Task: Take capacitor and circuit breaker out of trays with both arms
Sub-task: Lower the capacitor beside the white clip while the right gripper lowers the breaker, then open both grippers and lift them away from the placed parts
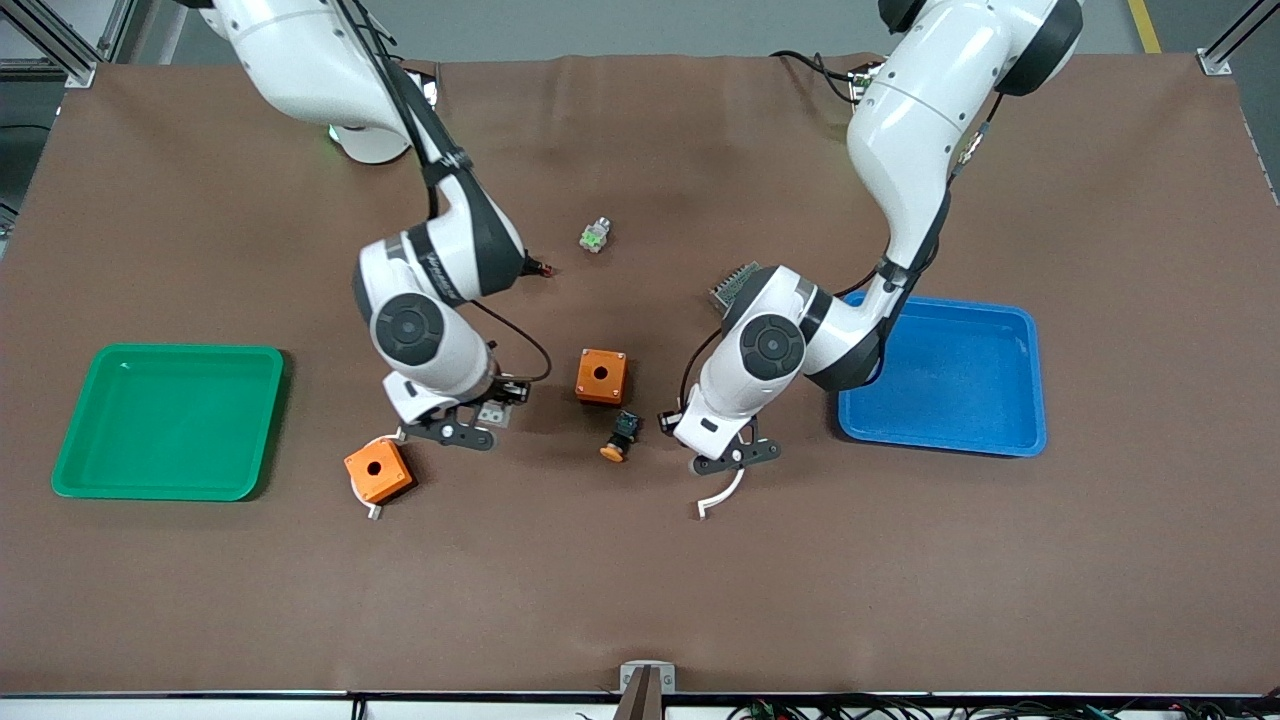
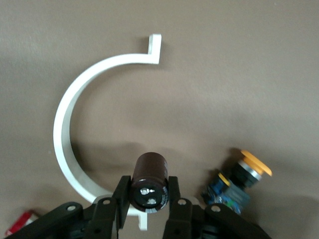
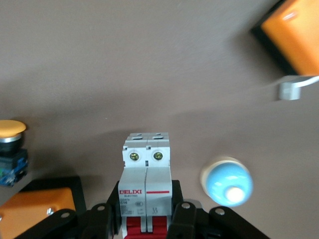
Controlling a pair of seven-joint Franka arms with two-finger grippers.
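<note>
My left gripper [image 2: 148,190] is shut on the capacitor [image 2: 149,174], a dark cylinder with a silvery end, and holds it over the brown mat above a white C-shaped part [image 2: 65,129]. In the front view the left gripper [image 1: 735,458] is over that part [image 1: 722,497]. My right gripper [image 3: 145,200] is shut on the breaker [image 3: 146,169], a white block with a red band and red switches. In the front view the right gripper [image 1: 450,432] hangs over the mat beside an orange box [image 1: 378,470].
A green tray [image 1: 170,420] lies at the right arm's end and a blue tray [image 1: 950,375] at the left arm's end. Between the grippers are a second orange box [image 1: 601,375] and an orange-capped button [image 1: 622,438]. A pale blue round cap [image 3: 227,181] lies near the breaker.
</note>
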